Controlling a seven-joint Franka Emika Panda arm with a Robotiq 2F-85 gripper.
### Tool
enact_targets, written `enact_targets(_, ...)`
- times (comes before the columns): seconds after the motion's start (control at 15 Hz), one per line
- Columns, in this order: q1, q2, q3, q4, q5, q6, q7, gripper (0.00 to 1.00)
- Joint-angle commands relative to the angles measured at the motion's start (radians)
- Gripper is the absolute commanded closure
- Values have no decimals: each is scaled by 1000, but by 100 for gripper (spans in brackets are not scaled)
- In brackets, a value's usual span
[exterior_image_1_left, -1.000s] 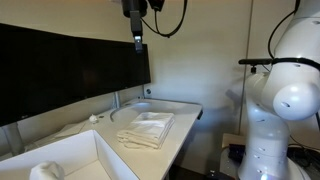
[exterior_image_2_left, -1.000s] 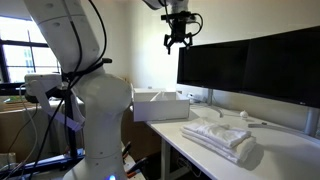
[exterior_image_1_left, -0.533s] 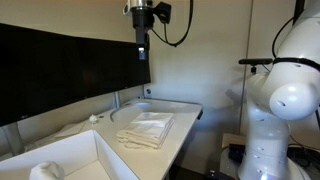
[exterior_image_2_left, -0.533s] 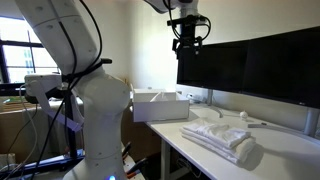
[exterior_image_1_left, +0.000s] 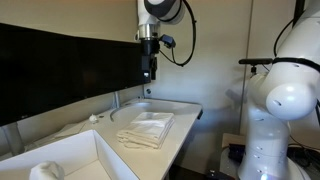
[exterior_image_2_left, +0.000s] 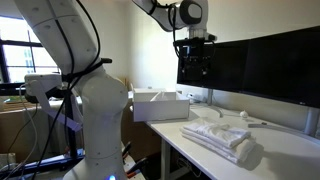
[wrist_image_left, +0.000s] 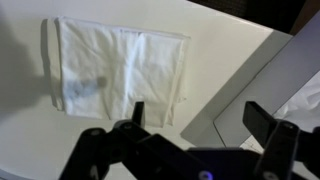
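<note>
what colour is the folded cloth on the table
The folded cloth is plain white, clearest in the wrist view.

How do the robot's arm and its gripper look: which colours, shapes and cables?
The arm is white, made of thick rounded links with dark bands at the joints. The gripper is black and compact, and its two fingers are black and flat in the wrist view. A black cable loops beside the wrist. No markings are readable.
</note>
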Motion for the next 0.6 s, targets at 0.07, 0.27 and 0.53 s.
enact_targets(0.07,-30,-21,-18,-134,17,117,24,0)
enact_targets(0.27,-28,1,-22,-122,8,106,6,0)
enact_targets(0.53,-29,0,-28,-151,12,132,5,0)
